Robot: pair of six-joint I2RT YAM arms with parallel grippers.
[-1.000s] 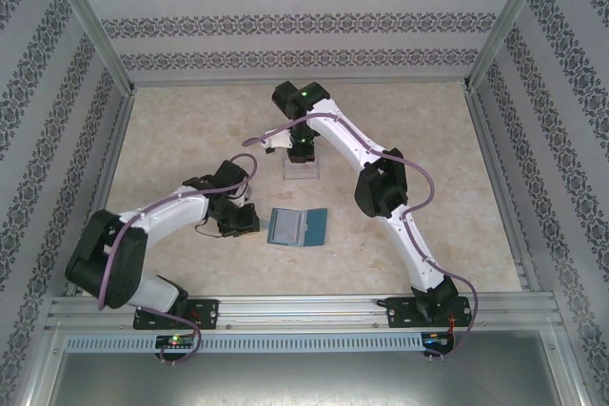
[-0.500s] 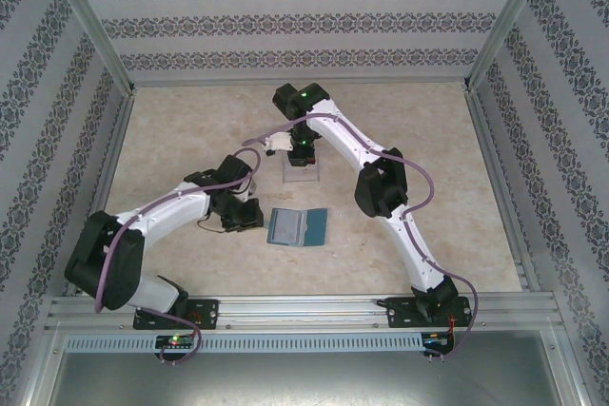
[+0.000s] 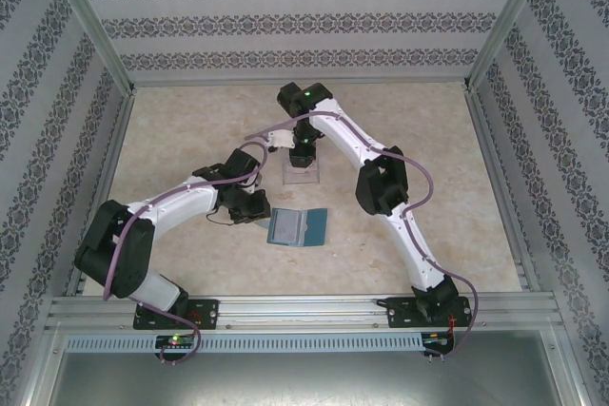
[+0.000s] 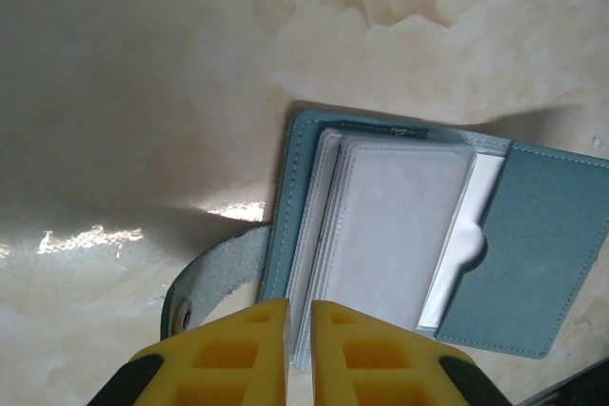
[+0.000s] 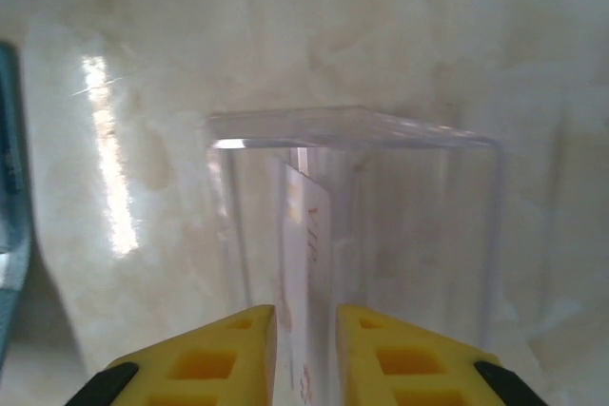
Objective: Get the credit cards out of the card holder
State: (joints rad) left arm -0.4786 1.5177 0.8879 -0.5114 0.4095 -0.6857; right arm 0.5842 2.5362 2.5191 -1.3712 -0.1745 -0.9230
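The table [image 3: 190, 130] is a pale, glossy, cream-marbled slab that throws back streaks of light. It is closed in on three sides by walls [image 3: 304, 21] papered in bands of dark ornament on white, with aluminium posts [image 3: 88, 21] at the far corners and a metal rail [image 3: 304, 309] along the near edge where my bases are bolted.

The card holder [image 3: 297, 226] lies open and flat about midway between the left and right edges, a little nearer the near edge than the far one. Its teal flap is spread to the right and a stack of pale clear sleeves [image 4: 400, 225] faces up. Its strap tab [image 4: 214, 278] with a snap sticks out on the left side.

My left gripper [image 4: 300, 309] hangs just over that left edge of the holder. Its yellow fingers are drawn almost together, with only a thin slit between them and nothing in it that I can see.

The clear box [image 3: 303, 175] stands just beyond the holder, toward the far edge, and my right gripper [image 5: 306, 316] points down into it. A credit card [image 5: 309, 225], pale with reddish marks, stands on edge inside the box. My right fingers are parted a little on either side of it. I cannot tell whether the pads touch the card.
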